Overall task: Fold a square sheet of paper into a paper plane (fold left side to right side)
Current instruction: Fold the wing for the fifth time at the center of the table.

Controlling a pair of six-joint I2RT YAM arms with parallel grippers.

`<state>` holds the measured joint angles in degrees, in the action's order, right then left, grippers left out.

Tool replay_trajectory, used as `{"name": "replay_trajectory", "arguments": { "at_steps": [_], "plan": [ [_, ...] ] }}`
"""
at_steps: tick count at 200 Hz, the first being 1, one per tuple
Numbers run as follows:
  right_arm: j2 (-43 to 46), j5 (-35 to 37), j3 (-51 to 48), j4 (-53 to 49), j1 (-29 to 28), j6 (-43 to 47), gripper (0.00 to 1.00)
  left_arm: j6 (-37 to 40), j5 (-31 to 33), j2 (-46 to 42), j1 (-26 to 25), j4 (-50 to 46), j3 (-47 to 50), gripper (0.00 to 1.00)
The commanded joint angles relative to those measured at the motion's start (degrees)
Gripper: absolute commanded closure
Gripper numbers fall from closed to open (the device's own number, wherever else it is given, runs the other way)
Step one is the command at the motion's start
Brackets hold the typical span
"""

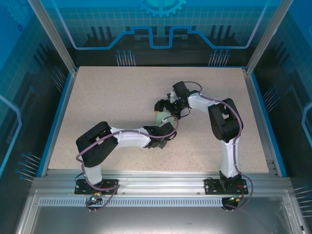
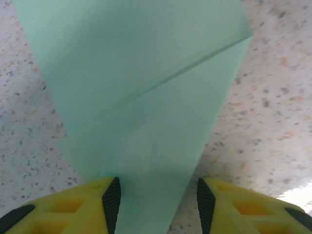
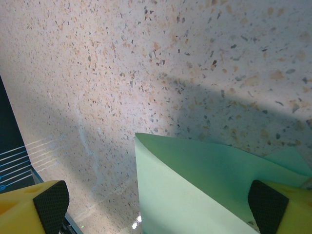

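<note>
The square sheet of paper (image 2: 141, 97) is pale mint green and partly folded, with a diagonal crease across it. It lies on the speckled table, and its narrow end runs between my left gripper's fingers. My left gripper (image 2: 158, 204) is open: the left pad (image 2: 111, 202) touches the paper's edge and the right pad (image 2: 205, 202) stands clear of it. My right gripper (image 3: 160, 207) is wide open over a raised, curling flap of the paper (image 3: 195, 185). In the top view both grippers meet at mid-table, left gripper (image 1: 163, 126), right gripper (image 1: 164, 108), with a sliver of the paper (image 1: 158, 118) between them.
The speckled tabletop (image 1: 112, 97) stretches wide on all sides of the paper. A blue rim (image 1: 57, 117) and metal frame posts bound it. The right arm's elbow (image 1: 224, 122) stands tall at the right.
</note>
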<state>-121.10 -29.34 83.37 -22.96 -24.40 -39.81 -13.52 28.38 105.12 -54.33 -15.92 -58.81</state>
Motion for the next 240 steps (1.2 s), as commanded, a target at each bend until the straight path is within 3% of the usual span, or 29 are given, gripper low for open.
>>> {"name": "replay_trajectory", "arguments": {
  "at_steps": [1,92,146,199,240],
  "plan": [
    [-3.4,1.2,-1.6,-2.4,-1.5,0.9,0.0,-0.4,6.0,1.1,-0.6,-3.6,-1.3,0.53],
    [-3.6,1.2,-1.8,-2.4,-1.5,0.9,0.01,0.6,7.9,-0.4,-1.1,-4.0,-1.5,0.66],
    [-3.7,1.1,-1.8,-2.4,-1.5,0.9,0.01,1.7,7.0,-1.7,-1.4,-4.8,-2.2,0.68],
    [-3.5,1.0,-1.7,-2.9,-1.5,1.4,0.01,1.6,4.1,-1.6,-1.1,-3.8,-1.4,0.78],
    [-3.0,0.5,-1.4,-2.7,-1.3,2.0,0.01,0.6,-2.4,-2.9,0.9,-1.8,-0.1,0.83]
  ]
}}
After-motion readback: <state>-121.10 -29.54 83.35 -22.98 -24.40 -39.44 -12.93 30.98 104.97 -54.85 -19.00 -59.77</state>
